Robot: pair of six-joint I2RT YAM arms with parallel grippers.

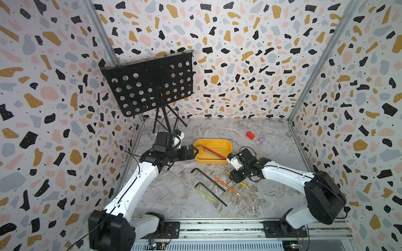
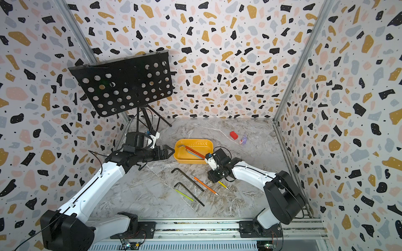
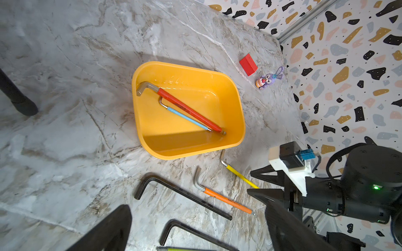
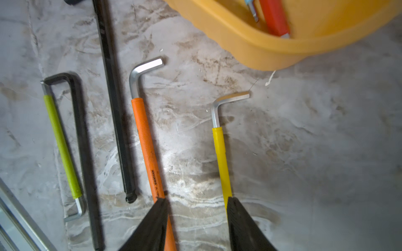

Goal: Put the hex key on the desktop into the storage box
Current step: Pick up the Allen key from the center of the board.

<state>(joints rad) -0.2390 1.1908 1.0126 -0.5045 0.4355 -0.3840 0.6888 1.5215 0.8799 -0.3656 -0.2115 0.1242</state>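
Hex key, orange-sleeved, carries unreadable black lettering; right pincer and left pincer both spread.

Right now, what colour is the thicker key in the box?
Red key, clearest in the left wrist view.

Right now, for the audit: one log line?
tub: red key, blue key; desktop: five keys; right pincer: open at yellow key; left pincer: open, empty

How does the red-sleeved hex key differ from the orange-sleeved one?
The red-sleeved hex key lies inside the storage box; the orange-sleeved hex key lies on the desktop. The red key looks thicker than the orange. The red key lies against a blue-sleeved hex key; the orange touches no other. Both are L-shaped with bare metal bends.
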